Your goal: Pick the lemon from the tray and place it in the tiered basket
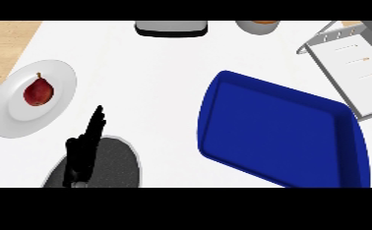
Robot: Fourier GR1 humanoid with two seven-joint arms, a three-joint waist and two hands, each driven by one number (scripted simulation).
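Lemon shows nowhere; the blue tray [283, 140] holds nothing visible. Left hand [85, 148] rests with straight fingers, holding nothing, above a dark round plate [120, 162]. A white plate [62, 84] carries a red pear [38, 91] on the worktop [152, 71]

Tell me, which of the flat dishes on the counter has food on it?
The white plate at the left edge: a dark red fruit lies on it. The blue tray shows nothing on it, and the grey plate sits under the robot hand.
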